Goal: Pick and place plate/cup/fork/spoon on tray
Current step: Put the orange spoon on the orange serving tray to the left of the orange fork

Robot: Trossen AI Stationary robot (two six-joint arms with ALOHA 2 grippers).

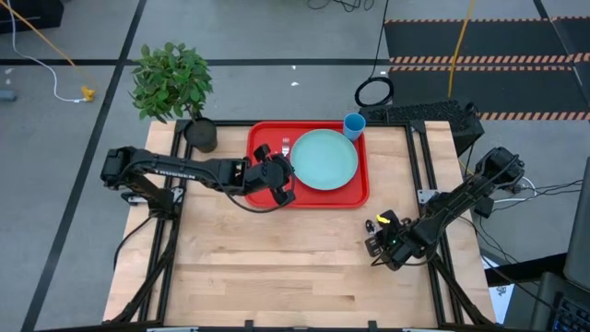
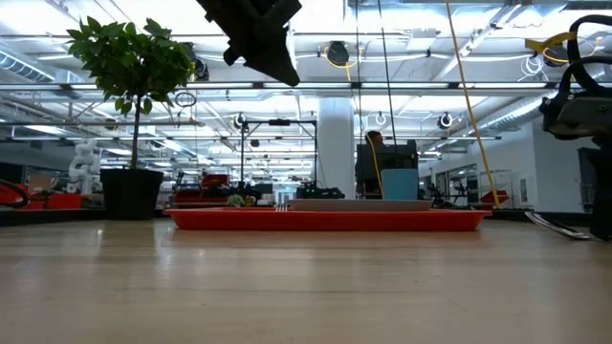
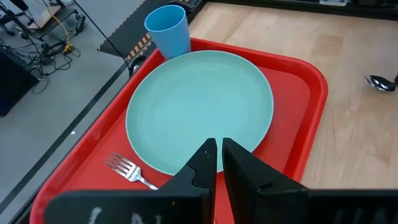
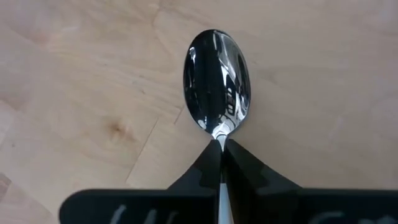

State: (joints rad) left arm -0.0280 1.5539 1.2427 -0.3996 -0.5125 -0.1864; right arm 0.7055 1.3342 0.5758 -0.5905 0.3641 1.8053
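My left end effector [image 1: 277, 177] hangs over the left part of the tray [image 1: 355, 197], raised off it, its fingers [image 3: 205, 163] clenched together on nothing. Just past them the fork [image 3: 130, 171] lies on the red floor of the tray beside the plate [image 1: 324, 159], and the cup [image 1: 354, 124] stands at the far right corner of the tray, just beside the plate's rim. Those three are home; a careless swing of this arm could nudge the fork or tip the cup, so I judge it safer parked.

Further right, over the bare desk [image 1: 277, 267] near its right edge, my right end effector [image 1: 385, 236] is shut on nothing just above the spoon [image 4: 217, 81]. My closed fingertips are over the thin neck just below the bowl, and the bowl juts forward. Whether it has left the surface I cannot tell.

That narrow, smooth neck is my worry. I think the spoon could pivot or slide out on the way over. Coming in low, the bowl might catch the tray's raised rim. Released over the plate, it may skate or clatter against the cup.
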